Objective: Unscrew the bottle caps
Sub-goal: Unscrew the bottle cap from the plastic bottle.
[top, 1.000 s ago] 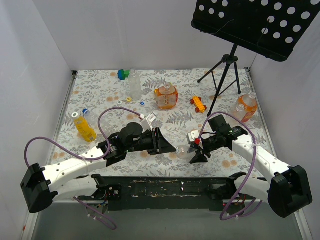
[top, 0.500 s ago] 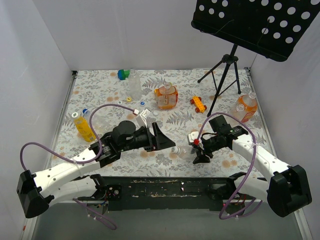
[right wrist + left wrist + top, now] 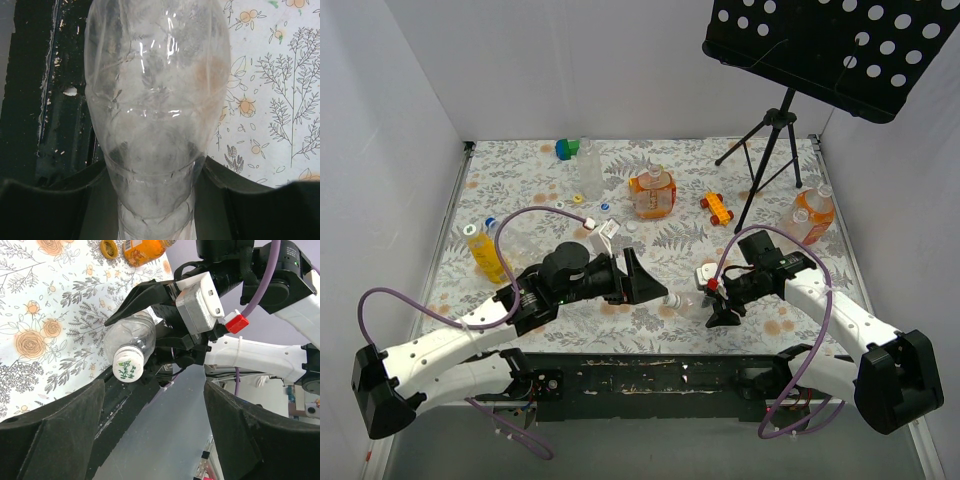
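Trouble here would most likely come from alignment. My right gripper (image 3: pixel 712 303) is clamped around the body of a clear bottle (image 3: pixel 131 337), holding it on its side above the table, just in from its near edge, with the white cap (image 3: pixel 125 368) pointing at my left gripper (image 3: pixel 154 390). The left jaws stand wide apart and empty, facing the cap without touching it.

In the left wrist view the cap sits off-centre, close to one finger and well away from the other. If I close from this pose, I judge that the near finger would reach the cap first and shove the neck sideways instead of pinching it squarely. The grip would then be skewed and could slide off once I start to turn.

The bottle itself worries me too. In the right wrist view its thin wall looks soft and creased, and the right fingers (image 3: pixel 50 207) hold only its lower part. A stiff cap could make the whole bottle rotate inside that grip, or the wall could buckle.

Position adds a further risk: the bottle hangs over the flowered cloth, close to the black base rail (image 3: pixel 640 375). A freed cap, or the bottle if it slips, could drop off the table out of reach.
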`<action>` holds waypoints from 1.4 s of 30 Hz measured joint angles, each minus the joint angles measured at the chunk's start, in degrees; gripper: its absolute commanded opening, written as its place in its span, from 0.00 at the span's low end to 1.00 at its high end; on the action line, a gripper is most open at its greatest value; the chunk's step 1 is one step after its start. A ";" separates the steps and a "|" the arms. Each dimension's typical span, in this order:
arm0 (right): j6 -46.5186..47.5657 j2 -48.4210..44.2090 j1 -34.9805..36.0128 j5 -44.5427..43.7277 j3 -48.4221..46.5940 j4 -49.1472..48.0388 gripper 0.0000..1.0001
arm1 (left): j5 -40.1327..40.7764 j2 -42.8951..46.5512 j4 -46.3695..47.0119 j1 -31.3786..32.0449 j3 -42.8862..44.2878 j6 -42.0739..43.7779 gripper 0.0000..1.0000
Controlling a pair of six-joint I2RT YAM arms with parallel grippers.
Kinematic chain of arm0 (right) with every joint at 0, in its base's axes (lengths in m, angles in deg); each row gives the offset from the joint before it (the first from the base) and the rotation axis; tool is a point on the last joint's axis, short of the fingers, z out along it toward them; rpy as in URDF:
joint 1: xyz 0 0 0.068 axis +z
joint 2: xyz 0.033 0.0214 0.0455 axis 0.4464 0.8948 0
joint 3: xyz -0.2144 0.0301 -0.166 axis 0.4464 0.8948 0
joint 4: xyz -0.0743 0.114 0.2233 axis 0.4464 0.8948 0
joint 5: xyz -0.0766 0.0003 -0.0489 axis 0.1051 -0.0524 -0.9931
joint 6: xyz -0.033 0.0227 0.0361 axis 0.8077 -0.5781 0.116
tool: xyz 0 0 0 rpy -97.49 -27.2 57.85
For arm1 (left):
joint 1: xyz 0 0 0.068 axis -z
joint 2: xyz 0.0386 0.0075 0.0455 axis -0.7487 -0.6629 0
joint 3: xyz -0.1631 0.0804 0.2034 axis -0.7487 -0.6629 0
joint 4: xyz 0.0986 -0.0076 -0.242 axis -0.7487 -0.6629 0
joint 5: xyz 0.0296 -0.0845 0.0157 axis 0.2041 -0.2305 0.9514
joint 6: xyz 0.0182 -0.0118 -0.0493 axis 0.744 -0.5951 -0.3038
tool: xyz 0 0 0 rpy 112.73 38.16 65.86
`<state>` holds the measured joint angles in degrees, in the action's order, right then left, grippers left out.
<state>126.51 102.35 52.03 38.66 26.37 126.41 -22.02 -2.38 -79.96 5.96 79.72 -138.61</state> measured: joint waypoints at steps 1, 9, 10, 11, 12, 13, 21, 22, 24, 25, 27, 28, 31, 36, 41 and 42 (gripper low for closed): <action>0.00 0.00 0.00 0.00 -0.02 0.00 0.06 | 0.04 0.17 -0.28 0.00 0.13 0.63 0.85; 0.00 0.22 0.00 -0.02 -0.02 0.00 0.06 | 0.72 4.72 -3.37 -0.02 0.24 9.79 0.98; 0.00 0.26 0.00 -0.02 -0.02 0.02 0.06 | 0.85 5.75 -3.74 -0.02 0.24 11.56 0.98; 0.00 0.33 0.00 -0.02 -0.02 0.02 0.06 | 0.92 6.88 -4.15 -0.02 0.24 13.60 0.98; 0.00 0.37 0.00 -0.02 -0.02 0.02 0.06 | 0.94 8.20 -4.50 -0.02 0.24 15.69 0.98; 0.00 0.42 0.00 -0.02 0.00 0.02 0.06 | 0.92 9.64 -4.68 -0.02 0.24 17.92 0.98; 0.17 0.55 0.00 -0.02 -0.02 0.04 0.06 | -3.52 18.38 -3.85 -0.04 -1.62 40.57 0.98; 0.20 0.63 0.00 -0.02 -0.02 0.11 0.06 | -4.76 19.17 -3.39 -0.04 -2.64 44.11 0.98; 0.28 0.85 0.00 -0.02 -0.02 0.22 0.06 | -7.17 19.74 -2.27 -0.04 -4.79 50.60 0.98; 0.33 0.85 0.00 -0.02 -0.02 0.22 0.06 | -8.28 19.37 -1.66 -0.04 -5.64 53.57 0.98; 0.37 0.85 0.00 -0.02 -0.02 0.22 0.06 | -10.71 16.94 -0.92 -0.04 -6.25 58.64 0.98; 0.37 0.85 0.00 -0.02 0.00 0.24 0.06 | -11.61 15.34 -0.44 -0.04 -6.23 60.28 0.98; 0.37 0.85 0.00 -0.02 0.00 0.31 0.06 | -14.49 7.50 1.27 -0.04 -5.88 65.11 0.97; 0.37 0.85 0.00 -0.02 0.00 0.37 0.06 | -16.59 -2.99 3.13 -0.04 -5.51 68.98 0.95; 0.37 0.85 0.07 -0.02 0.00 0.39 0.06 | -17.84 -5.73 8.44 -0.04 -5.35 69.59 0.90; 0.37 0.85 0.07 -0.02 -0.02 0.39 0.06 | -18.01 -6.12 9.49 -0.04 -5.29 69.57 0.89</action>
<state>126.88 103.20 52.10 38.64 26.35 126.80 -40.03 -8.50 -70.47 5.91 74.43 -69.04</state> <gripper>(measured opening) 0.548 0.926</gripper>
